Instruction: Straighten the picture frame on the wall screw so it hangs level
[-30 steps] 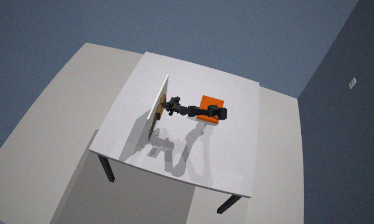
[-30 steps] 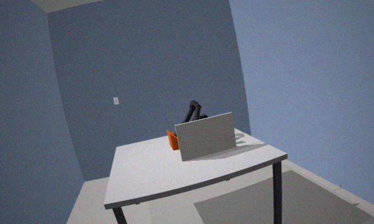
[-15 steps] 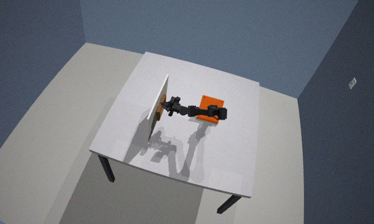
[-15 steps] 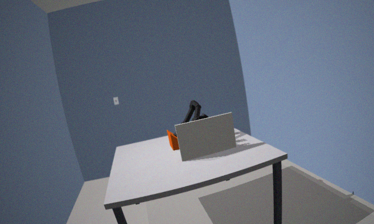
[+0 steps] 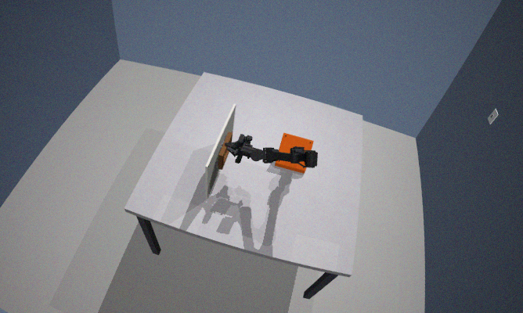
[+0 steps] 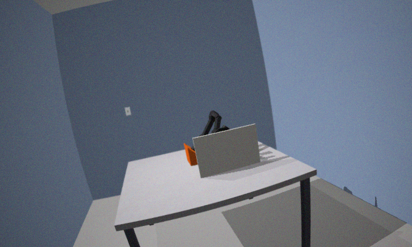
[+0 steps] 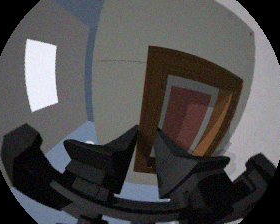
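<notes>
The picture frame (image 5: 221,160) (image 7: 156,80) has brown wooden rails, a grey mat and a reddish picture. It is against the robot-side face of the upright panel (image 5: 212,178) (image 6: 227,151) (image 7: 121,92). My gripper (image 5: 227,145) (image 7: 146,128) is shut on the frame, its fingertips on both sides of the rail that is at the left in the wrist view. That rail runs on between the fingers to its lower end. The screw and the notched strip are hidden behind the frame. The frame's exact tilt is hard to tell, as the wrist view is turned and distorted.
The panel stands on the white table (image 5: 324,215) (image 6: 160,185). An orange plate (image 5: 297,140) (image 6: 190,157) is at the arm's base. The black arm (image 5: 279,156) (image 6: 207,126) reaches from there to the frame. Shadows of arm and panel lie across the table.
</notes>
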You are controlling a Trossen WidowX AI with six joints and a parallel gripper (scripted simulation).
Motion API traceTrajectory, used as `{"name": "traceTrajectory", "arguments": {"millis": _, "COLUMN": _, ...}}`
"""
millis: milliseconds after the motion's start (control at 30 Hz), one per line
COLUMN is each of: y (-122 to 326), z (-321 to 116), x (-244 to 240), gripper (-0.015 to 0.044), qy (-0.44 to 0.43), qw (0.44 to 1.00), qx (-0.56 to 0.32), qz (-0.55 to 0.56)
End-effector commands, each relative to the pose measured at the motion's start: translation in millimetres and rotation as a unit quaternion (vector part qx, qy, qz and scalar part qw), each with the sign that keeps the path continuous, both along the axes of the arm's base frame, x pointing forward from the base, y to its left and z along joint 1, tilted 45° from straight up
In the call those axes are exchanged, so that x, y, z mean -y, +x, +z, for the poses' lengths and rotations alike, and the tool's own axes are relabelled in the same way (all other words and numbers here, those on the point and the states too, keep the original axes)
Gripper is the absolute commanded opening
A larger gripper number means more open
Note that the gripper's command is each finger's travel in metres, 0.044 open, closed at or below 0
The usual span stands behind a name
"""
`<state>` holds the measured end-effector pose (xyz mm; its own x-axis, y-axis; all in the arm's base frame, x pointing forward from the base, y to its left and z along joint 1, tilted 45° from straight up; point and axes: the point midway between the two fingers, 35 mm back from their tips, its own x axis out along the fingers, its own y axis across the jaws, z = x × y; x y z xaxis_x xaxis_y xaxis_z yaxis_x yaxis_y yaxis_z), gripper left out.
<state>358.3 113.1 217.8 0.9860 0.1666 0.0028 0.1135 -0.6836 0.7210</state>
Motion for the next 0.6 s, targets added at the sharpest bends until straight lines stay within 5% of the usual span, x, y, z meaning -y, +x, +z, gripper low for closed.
{"name": "traceTrajectory", "arguments": {"millis": 0, "y": -0.1, "z": 0.0, "x": -0.2, "gripper": 0.0000, "qy": 0.010, "qw": 1.000, "qx": -0.001, "qz": 0.001}}
{"name": "traceTrajectory", "arguments": {"millis": 100, "y": -0.1, "z": 0.0, "x": -0.1, "gripper": 0.0000, "qy": 0.023, "qw": 1.000, "qx": -0.004, "qz": 0.001}}
{"name": "traceTrajectory", "arguments": {"millis": 433, "y": 0.0, "z": 0.0, "x": 0.1, "gripper": 0.0260, "qy": 0.010, "qw": 1.000, "qx": -0.002, "qz": 0.000}}
{"name": "traceTrajectory", "arguments": {"millis": 567, "y": -1.5, "z": 0.4, "x": 0.1, "gripper": 0.0260, "qy": 0.007, "qw": 1.000, "qx": -0.001, "qz": 0.000}}
